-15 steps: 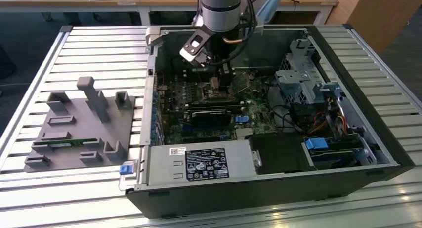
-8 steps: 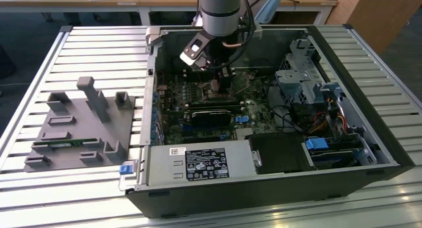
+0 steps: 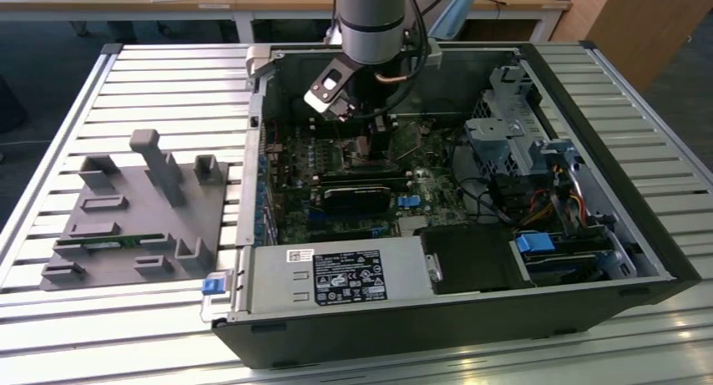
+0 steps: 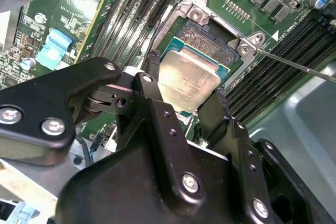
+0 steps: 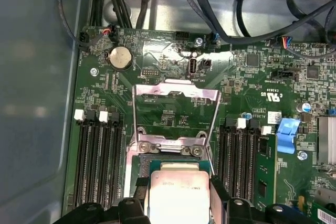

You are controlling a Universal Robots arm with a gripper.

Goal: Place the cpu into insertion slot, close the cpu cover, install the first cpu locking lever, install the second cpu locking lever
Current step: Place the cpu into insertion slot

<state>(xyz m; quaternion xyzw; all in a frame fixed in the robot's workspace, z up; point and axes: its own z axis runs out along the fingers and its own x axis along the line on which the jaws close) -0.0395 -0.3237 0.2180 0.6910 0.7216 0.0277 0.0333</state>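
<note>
Gleaming square cpu (image 4: 191,78) in claw (image 4: 186,75)

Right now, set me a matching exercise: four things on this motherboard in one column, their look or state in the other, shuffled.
1. cpu
2. cpu cover
3. coin cell battery
4. memory slots

A. round, silver
B. long black rows
C. swung open, off the socket
D. between the fingers of the end effector

Pairs: 1-D, 2-C, 3-A, 4-B
</note>
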